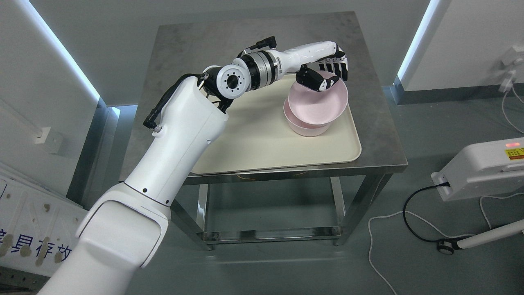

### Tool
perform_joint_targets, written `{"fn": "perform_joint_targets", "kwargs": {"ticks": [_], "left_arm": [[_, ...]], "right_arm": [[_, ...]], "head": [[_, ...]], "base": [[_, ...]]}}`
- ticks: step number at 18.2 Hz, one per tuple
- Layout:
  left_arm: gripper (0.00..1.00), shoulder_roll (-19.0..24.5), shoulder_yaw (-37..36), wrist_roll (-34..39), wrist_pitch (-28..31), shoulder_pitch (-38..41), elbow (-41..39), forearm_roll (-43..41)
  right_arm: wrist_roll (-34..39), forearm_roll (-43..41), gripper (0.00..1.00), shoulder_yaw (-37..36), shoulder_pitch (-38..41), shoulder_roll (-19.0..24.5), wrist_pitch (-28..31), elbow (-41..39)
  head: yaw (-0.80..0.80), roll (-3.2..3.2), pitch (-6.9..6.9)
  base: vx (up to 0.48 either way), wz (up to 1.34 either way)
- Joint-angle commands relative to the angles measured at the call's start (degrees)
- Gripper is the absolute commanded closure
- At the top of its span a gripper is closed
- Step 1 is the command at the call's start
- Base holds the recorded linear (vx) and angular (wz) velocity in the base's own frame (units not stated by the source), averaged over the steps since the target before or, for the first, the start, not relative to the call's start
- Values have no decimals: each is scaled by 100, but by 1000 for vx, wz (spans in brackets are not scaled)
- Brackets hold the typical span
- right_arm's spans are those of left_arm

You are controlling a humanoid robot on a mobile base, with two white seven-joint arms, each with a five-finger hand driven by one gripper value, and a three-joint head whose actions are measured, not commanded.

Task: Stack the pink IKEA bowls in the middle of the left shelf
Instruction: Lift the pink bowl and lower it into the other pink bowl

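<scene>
- Near left: the white left arm (172, 155) enters from the lower left corner and reaches up and to the right across the scene.
- Near right, on the floor: a white device (483, 168) with a black cable (413, 209) plugged into its left end, well apart from the counter.
- Middle: a grey metal counter (376, 135) on steel legs, carrying a cream tray (262, 139) that covers most of its near half.
- On the tray's far right part: two pink bowls, the upper bowl (317, 102) sitting tilted inside the lower bowl (305, 127), which rests on the tray.
- At the upper bowl's far rim: the left hand (325, 73), black-tipped fingers (337, 67) curled over the outside of the rim and the thumb (315, 80) inside the bowl, so that the hand is pinching the rim of the upper bowl.
- Far: bare counter surface beyond the tray, then a pale wall.
</scene>
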Motion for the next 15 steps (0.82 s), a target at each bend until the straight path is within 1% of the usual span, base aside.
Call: {"fn": "perform_joint_targets", "kwargs": {"ticks": [1,2,4,5,7,8,9,10,11,12,13,15], "left_arm": [[76,55,132,15,0,43,244,-15],[69,55,185,24,9,35,244,-7],[67,55,378,24,1,34,244,-7],[58,55,536,24,9,43,210,-6],[37,55,913,24,-17,69,87,46],[29,55,1298,59,-87,209,-157,64],[21,55,1850,68,-279,463,-638,116],[17,55,2056,68,-437,657,-974,221],[15,55,2240,59,-500,946,-1421,535],[15,55,2434,24,-492,1340,-1878,1087],[16,55,2470,-2,-526,1762,-2239,1492],[16,55,2462,-11,-606,2413,-2698,1540]], "right_arm": [[-2,-9,0,-26,0,-100,4,-100],[-2,-9,0,-26,0,-100,4,-100],[-2,-9,0,-26,0,-100,4,-100],[-2,-9,0,-26,0,-100,4,-100],[-2,-9,0,-26,0,-100,4,-100],[-2,-9,0,-26,0,-100,4,-100],[-2,-9,0,-26,0,-100,4,-100],[-2,-9,0,-26,0,-100,4,-100],[-2,-9,0,-26,0,-100,4,-100],[-2,-9,0,-26,0,-100,4,-100],[-2,-9,0,-26,0,-100,4,-100],[-2,-9,0,-26,0,-100,4,-100]], "head": [[0,0,0],[0,0,0],[0,0,0],[0,0,0],[0,0,0],[0,0,0],[0,0,0],[0,0,0],[0,0,0],[0,0,0],[0,0,0],[0,0,0]], "base": [[0,0],[0,0],[0,0],[0,0],[0,0],[0,0],[0,0],[0,0],[0,0],[0,0],[0,0],[0,0]]}}
